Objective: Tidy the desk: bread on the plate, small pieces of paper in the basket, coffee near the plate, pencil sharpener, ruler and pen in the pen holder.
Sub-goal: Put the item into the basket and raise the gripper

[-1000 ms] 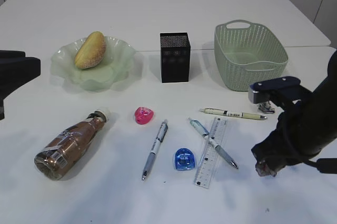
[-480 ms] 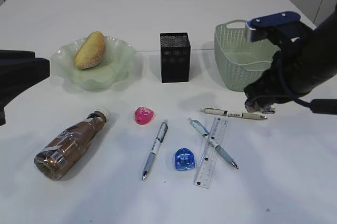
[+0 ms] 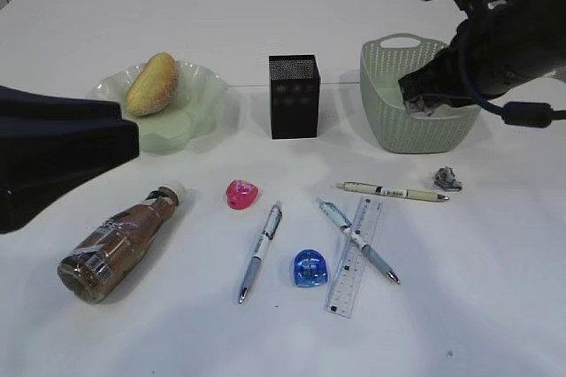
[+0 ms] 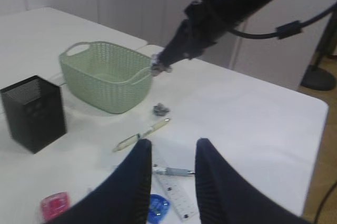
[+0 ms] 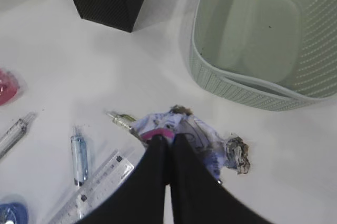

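I have a crumpled paper scrap pinched in the right gripper, jaws shut tight on it, and the arm hangs at the front rim of the basket, which sits at about 2 o'clock on the desk. From the right wrist view the scrap is not yet over the well; the basket rim lies toward 12 o'clock from it. To do this well, I'd carry the paper further in until it is plainly above the basket floor, then part the jaws and let it fall, staying high enough to clear the wall. I'd watch that the paper does not cling to a pad.

A second scrap lies on the desk just below the basket, at the tip of the pen. That one comes next, I judge.

The left gripper hovers with jaws partly apart and nothing between them, well clear of my path. The bread is already on the plate.
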You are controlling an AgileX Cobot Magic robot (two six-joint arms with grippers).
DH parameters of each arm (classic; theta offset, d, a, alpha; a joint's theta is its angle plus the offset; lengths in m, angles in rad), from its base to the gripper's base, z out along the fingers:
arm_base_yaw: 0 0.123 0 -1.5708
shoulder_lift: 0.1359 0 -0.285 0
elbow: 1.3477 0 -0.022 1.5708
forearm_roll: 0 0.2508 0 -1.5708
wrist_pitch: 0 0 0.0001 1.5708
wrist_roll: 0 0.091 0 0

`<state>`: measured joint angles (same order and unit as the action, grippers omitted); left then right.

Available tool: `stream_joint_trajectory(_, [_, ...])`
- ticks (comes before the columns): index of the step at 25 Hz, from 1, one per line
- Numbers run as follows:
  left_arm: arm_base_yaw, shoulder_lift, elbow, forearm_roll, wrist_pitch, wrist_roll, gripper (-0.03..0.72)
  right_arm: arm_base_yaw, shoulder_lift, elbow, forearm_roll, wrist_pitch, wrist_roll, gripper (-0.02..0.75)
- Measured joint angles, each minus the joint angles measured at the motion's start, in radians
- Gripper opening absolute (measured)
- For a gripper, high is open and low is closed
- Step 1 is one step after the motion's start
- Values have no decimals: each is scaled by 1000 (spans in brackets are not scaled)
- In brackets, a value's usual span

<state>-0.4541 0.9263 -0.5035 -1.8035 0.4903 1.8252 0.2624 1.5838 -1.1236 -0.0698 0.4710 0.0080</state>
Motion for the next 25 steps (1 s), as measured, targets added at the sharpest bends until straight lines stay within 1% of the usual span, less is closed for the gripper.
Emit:
stream_joint_trajectory(3, [0,37,0,31,122,-6,192,-29,19,-9,-5,-23,25,15])
stream_joint_trajectory(6, [-2,81,0,155,209,-70,192,-47,36,-10,-6,-48,33,15])
stream_joint_trajectory(10, [-2,126,0,427,247,-165,192,-54,56,-12,-8,-73,35,15])
stream_joint_trajectory(14, [-2,135,0,682,216,-263,192,-54,74,-21,-8,-93,35,15])
stream_joint_trajectory(18, [0,135,0,952,156,-443,192,-54,122,-80,-8,-104,35,15])
stream_joint_trajectory(21, [20,135,-2,1183,149,-652,192,-54,166,-128,-8,-109,35,15])
stream_joint_trajectory(25, [61,135,-32,1395,149,-894,192,-59,233,-203,-8,-114,38,15])
